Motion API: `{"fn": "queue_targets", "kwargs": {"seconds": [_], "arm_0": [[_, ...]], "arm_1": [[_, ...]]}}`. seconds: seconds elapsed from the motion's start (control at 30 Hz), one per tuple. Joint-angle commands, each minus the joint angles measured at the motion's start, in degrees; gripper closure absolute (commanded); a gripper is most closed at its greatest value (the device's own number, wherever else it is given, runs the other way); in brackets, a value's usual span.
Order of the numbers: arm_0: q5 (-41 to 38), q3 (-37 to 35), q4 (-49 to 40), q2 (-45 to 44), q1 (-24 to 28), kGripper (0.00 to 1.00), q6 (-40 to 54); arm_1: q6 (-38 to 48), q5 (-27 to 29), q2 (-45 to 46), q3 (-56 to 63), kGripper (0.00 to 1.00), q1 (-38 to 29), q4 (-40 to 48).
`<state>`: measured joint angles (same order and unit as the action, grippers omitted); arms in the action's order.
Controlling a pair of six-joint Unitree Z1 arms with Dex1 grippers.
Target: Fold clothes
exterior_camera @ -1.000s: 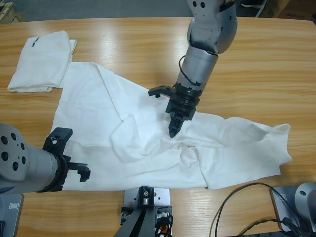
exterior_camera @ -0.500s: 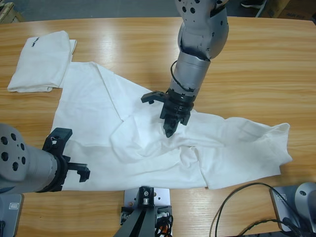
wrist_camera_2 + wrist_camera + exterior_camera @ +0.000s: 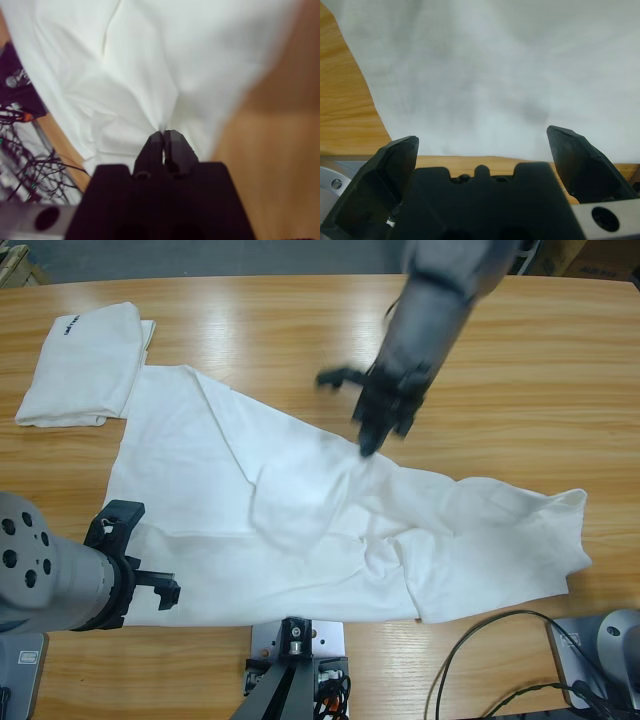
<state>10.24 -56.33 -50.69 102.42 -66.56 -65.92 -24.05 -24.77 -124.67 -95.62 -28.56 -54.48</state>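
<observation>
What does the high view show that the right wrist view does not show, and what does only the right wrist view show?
Only the high view shows the folded white cloth T-shirt with its black lettering mark at the table's far left, and the left gripper at the spread shirt's near left edge. Only the right wrist view shows the right gripper with its jaws closed on a pinch of cloth, and a tangle of cables. Both show the large spread white T-shirt and the wooden table.

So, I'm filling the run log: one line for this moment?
right pincer: shut on spread T-shirt | left pincer: open over shirt edge | folded T-shirt: far corner
</observation>
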Motion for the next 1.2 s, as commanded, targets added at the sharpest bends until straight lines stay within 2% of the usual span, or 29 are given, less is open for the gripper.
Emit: {"fn": "queue_targets", "kwargs": {"seconds": [0.03,0.33,0.6,0.73,0.87,1.0,1.07,1.1,1.13,1.17,1.2], "arm_0": [[0.75,1.57,0.77,0.06,-0.32,0.0,-0.24],[0.75,1.84,0.51,-1.45,-0.32,0.0,-0.56],[0.66,1.75,0.24,-1.77,-0.32,0.0,-0.5],[0.66,1.78,-0.93,-2.67,-0.32,0.0,-0.26],[0.66,1.84,-2.64,-3.83,-0.32,0.0,-0.08],[0.66,1.71,-3.27,-4.44,-0.32,0.0,-0.15],[0.66,1.66,-3.29,-4.57,-0.32,0.0,-0.27],[0.7,1.7,-3.46,-4.65,-0.32,0.0,-0.49],[0.78,1.94,-3.69,-4.95,-0.04,0.0,-0.7],[0.87,2.33,-3.71,-5.18,0.75,0.0,-0.7],[0.93,2.7,-3.52,-5.5,1.96,0.0,-0.52]], "arm_1": [[0.73,3.98,6.54,-1.85,1.0,7.85,2.59],[2.22,4.38,-0.49,-2.93,1.0,15.43,11.77],[4.72,3.77,-6.01,-7.92,1.0,19.7,15.58],[4.68,-1.82,-8.63,-12.15,1.0,19.72,19.08],[4.68,-1.58,-12.27,-18.39,1.0,19.59,18.34],[4.56,3.36,-14.74,-22.31,1.0,20.3,13.37],[4.56,1.8,-14.34,-22.23,1.0,20.56,13.24],[4.33,0.87,-14.18,-22.65,0.806,20.61,12.93],[3.68,-0.08,-13.94,-23.11,0.24,20.65,12.17],[3.33,-0.59,-13.65,-23.46,0.094,20.65,10.84],[3.0,-0.58,-13.43,-23.76,0.072,20.65,9.32]]}}
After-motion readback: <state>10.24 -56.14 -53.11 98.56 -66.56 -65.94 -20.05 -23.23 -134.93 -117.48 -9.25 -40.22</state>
